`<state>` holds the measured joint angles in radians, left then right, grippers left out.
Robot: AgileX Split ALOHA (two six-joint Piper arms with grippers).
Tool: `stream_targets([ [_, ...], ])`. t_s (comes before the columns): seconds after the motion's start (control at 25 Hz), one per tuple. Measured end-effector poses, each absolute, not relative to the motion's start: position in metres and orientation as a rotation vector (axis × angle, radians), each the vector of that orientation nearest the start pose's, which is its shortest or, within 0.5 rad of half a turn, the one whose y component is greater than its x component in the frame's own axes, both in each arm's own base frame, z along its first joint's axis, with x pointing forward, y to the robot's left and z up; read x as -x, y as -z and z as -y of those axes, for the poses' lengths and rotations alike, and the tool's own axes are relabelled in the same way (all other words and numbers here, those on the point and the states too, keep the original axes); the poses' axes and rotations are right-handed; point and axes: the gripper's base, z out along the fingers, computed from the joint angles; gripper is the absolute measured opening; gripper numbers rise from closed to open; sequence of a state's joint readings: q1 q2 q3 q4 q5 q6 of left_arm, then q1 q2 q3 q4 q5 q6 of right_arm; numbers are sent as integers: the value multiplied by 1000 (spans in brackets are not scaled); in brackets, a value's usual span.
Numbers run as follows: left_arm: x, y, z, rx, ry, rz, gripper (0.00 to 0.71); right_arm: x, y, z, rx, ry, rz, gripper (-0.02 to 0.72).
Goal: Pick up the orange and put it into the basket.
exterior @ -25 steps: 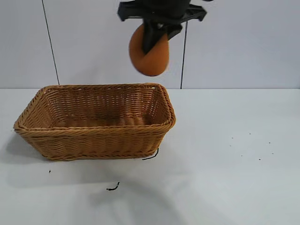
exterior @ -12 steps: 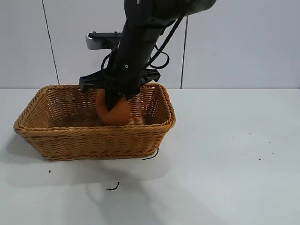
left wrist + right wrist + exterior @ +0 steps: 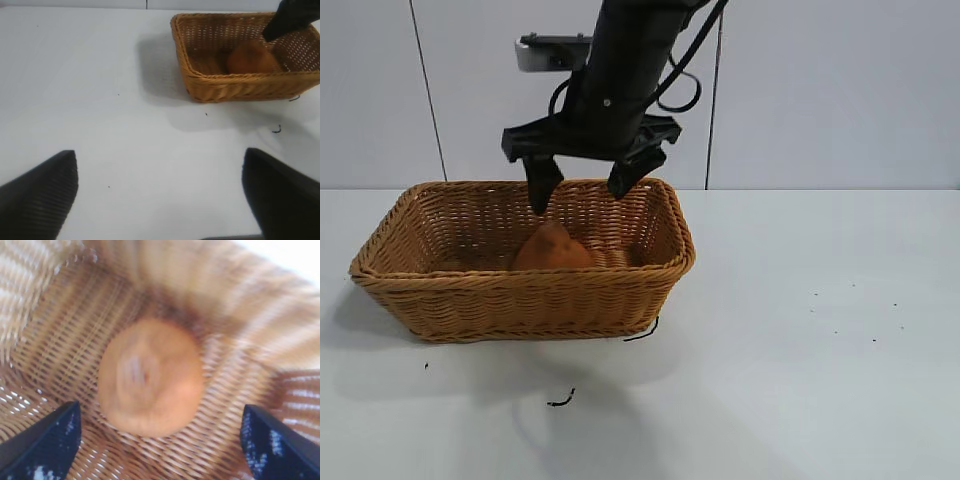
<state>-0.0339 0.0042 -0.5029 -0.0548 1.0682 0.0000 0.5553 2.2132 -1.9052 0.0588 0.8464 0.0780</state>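
The orange (image 3: 552, 248) lies inside the wicker basket (image 3: 470, 290) on its floor, right of the middle. It also shows in the right wrist view (image 3: 150, 382) and in the left wrist view (image 3: 250, 58). My right gripper (image 3: 582, 192) hangs open just above the orange, over the basket's inside, holding nothing. In the right wrist view the right gripper (image 3: 157, 440) frames the woven floor with the orange beyond its tips. My left gripper (image 3: 160, 192) is open and empty over the bare table, well away from the basket (image 3: 235, 85).
The white table (image 3: 800, 330) stretches to the right of the basket. A small black scrap (image 3: 560, 400) lies in front of the basket and another (image 3: 642, 332) by its front right corner. A white wall stands behind.
My right gripper lowered the orange from high above into the basket, then opened and rose a little. The orange now lies free on the basket floor.
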Motion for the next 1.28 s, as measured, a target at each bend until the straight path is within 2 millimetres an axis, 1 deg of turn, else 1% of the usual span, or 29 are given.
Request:
stream_targets([
  [0.12, 5, -278, 4, -38, 87, -2053, 639, -435, -217, -226, 489, -239, -2629, 625],
  [0.28, 5, -278, 4, -38, 87, -2053, 639, -458, -215, -161, 332, -142, -2705, 625],
  [0.32, 5, -278, 4, -38, 87, -2053, 639, -463, -214, -141, 276, -122, -2722, 625],
  [0.52, 5, -278, 4, -38, 87, -2053, 639, -475, -213, -66, 69, -57, -2782, 625],
  [0.56, 5, -278, 4, -38, 87, -2053, 639, -476, -212, -55, 37, -50, -2788, 625],
  [0.6, 5, -278, 4, -38, 87, -2053, 639, -476, -212, -55, 37, -50, -2788, 625],
  [0.64, 5, -278, 4, -38, 87, -2053, 639, -476, -212, -32, -30, -36, -2809, 625],
  [0.72, 5, -278, 4, -38, 87, -2053, 639, -474, -211, -16, -77, -26, -2839, 625],
  [0.84, 5, -277, 4, -38, 87, -2055, 639, -469, -209, -6, -92, -15, -2898, 625],
  [0.96, 5, -277, 4, -38, 88, -2054, 639, -463, -208, -6, -45, -7, -2972, 625],
  [1.12, 5, -277, 4, -38, 87, -2055, 639, -456, -207, -7, -35, -27, -3003, 625],
  [1.2, 5, -277, 4, -38, 87, -2055, 639, -448, -211, -8, -37, -47, -3014, 625],
  [1.24, 5, -277, 4, -38, 87, -2055, 639, -441, -210, -8, -39, -51, -3030, 625],
  [1.28, 5, -277, 4, -38, 87, -2055, 639, -434, -214, -8, -40, -55, -3035, 625],
])
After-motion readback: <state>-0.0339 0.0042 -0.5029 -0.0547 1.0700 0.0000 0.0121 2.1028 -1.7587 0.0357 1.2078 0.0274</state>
